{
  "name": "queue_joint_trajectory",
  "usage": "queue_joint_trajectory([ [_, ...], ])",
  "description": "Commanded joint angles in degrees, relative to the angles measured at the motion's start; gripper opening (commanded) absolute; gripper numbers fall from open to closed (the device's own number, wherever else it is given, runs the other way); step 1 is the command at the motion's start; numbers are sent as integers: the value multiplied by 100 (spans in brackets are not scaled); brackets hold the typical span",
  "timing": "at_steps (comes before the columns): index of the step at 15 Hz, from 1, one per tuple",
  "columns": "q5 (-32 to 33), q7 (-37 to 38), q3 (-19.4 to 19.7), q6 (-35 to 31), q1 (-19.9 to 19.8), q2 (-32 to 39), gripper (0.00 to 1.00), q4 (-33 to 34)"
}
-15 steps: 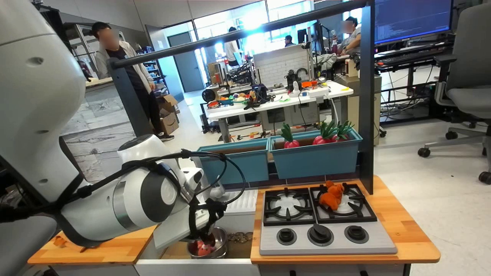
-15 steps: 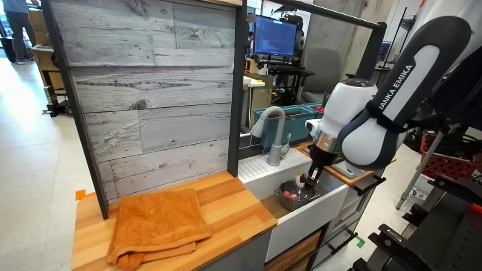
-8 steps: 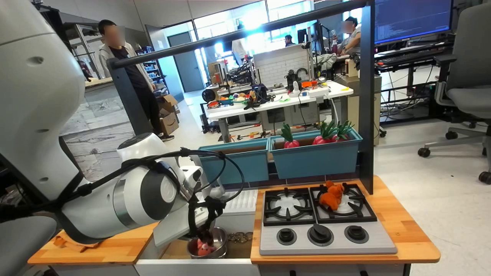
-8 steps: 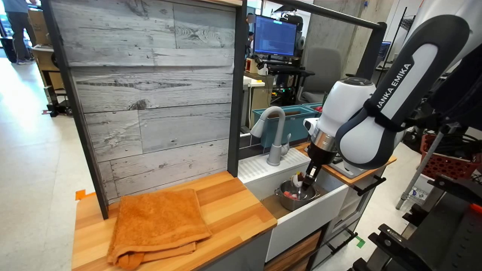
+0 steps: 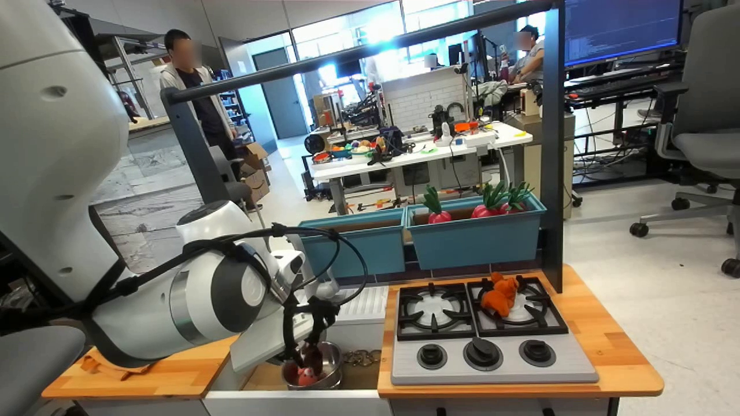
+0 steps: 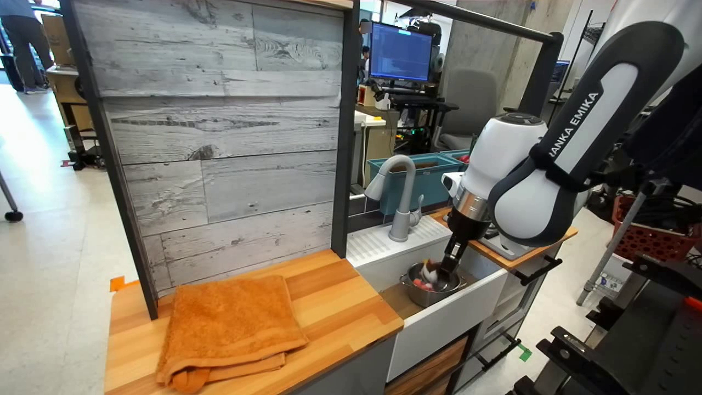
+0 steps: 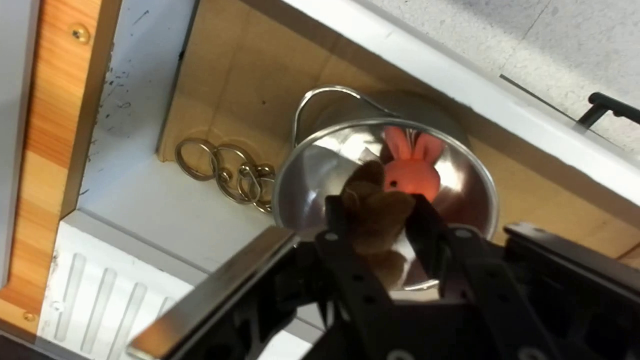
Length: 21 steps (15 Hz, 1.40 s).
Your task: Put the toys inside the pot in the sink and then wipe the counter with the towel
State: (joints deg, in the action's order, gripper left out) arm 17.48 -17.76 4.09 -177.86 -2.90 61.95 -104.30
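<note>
Brn toy (image 7: 377, 220) btwn fingers (image 7: 426, 226), at pot (image 7: 311, 182) mouth; reddish bunny (image 7: 414, 176) inside, chain (image 7: 247, 172) alongside.

End effector (image 7: 378, 201) — jaws parted.

Stove (image 5: 509, 342): it had three black knobs (image 5: 484, 351) along its front.
Planters (image 5: 477, 245): two blue-green ones stood end to end.
Radishes (image 5: 484, 212): three pink ones with green leaves poked out of one planter.
Metal rings (image 7: 218, 167): they lay linked together.
Plank panel (image 6: 230, 131): grey, it stood upright in a dark frame (image 6: 346, 137).
Far tabletop (image 5: 507, 134): white, it carried a clutter (image 5: 393, 140) of small things.
Monitor (image 5: 621, 29): its blue screen was lit.
Chair (image 5: 714, 92): grey, it stood near the monitor.
Person (image 5: 199, 112): wore a pale jacket over a dark top.
</note>
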Motion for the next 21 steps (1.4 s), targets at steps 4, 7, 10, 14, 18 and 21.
queue_joint_trajectory([
  [4, 293, -668, -799, -411, -915, -981, 90, -1191],
  [7, 216, -563, -922, -276, -1159, -1838, 100, -1978],
  [10, -99, -120, -629, -50, -1092, -2727, 100, -2488],
  [14, -373, 461, 141, 1226, -602, -3647, 100, -2505],
  [18, -384, 274, 81, 1159, -714, -3591, 100, -2393],
  [21, -617, 269, -75, 912, -857, -3281, 100, -2122],
])
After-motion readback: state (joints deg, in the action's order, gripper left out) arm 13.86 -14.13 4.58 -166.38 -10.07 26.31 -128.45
